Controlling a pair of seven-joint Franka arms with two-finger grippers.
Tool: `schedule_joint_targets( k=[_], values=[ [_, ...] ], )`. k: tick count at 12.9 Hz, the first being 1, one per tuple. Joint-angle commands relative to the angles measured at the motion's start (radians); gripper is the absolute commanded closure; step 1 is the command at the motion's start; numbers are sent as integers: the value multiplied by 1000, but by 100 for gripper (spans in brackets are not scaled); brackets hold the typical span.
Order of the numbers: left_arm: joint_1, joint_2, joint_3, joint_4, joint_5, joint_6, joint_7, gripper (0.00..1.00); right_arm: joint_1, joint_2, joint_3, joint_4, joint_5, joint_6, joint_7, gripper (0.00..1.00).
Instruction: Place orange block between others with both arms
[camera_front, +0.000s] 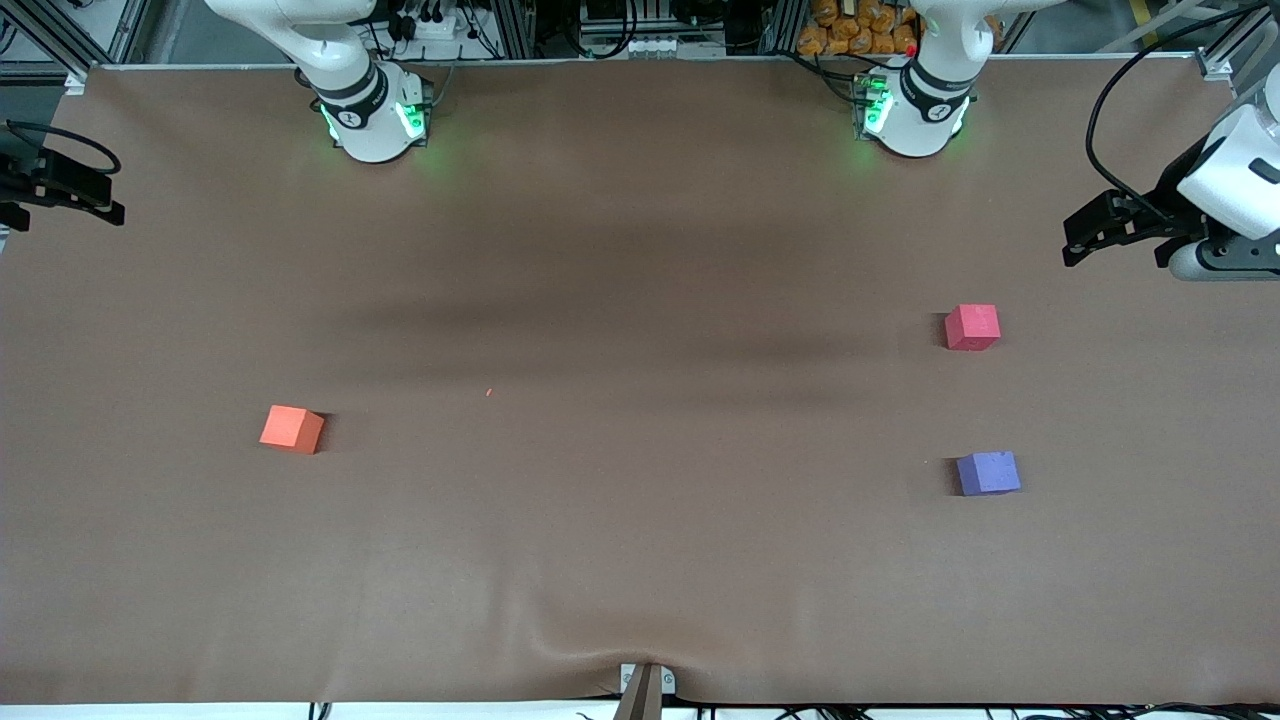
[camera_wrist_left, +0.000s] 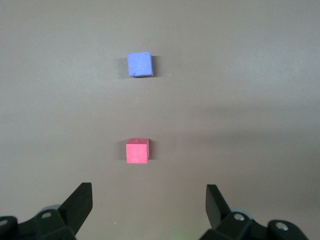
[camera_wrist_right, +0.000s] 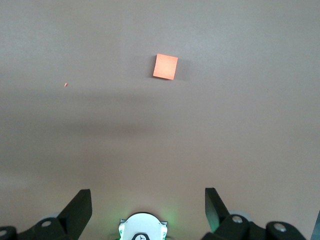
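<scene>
The orange block (camera_front: 292, 429) (camera_wrist_right: 165, 66) lies alone on the brown table toward the right arm's end. Toward the left arm's end sit the others: a pinkish-red cube (camera_front: 972, 327) (camera_wrist_left: 137, 151) and, nearer the front camera, a purple cube (camera_front: 988, 473) (camera_wrist_left: 139, 64), with a bare gap between them. My left gripper (camera_front: 1085, 238) (camera_wrist_left: 149, 192) hangs open and empty at the left arm's end of the table, apart from both cubes. My right gripper (camera_front: 100, 200) (camera_wrist_right: 148, 197) hangs open and empty at the right arm's end, well away from the orange block.
The two arm bases (camera_front: 375, 115) (camera_front: 915, 110) glow green along the table's edge farthest from the front camera. A tiny orange speck (camera_front: 489, 392) lies mid-table. A metal clamp (camera_front: 645, 685) pinches the brown cover at the edge nearest the camera.
</scene>
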Motion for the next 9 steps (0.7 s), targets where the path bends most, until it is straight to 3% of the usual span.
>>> schedule_joint_targets(
  k=[1,9],
  values=[
    [11,3,-4,17,-20,-21,16,0,-5,4,5,21,-21,-14,-1,0],
    [24,12,-2,11,-22,-31,18,0,7,6,8,23,-11,-9,1,0]
  ],
)
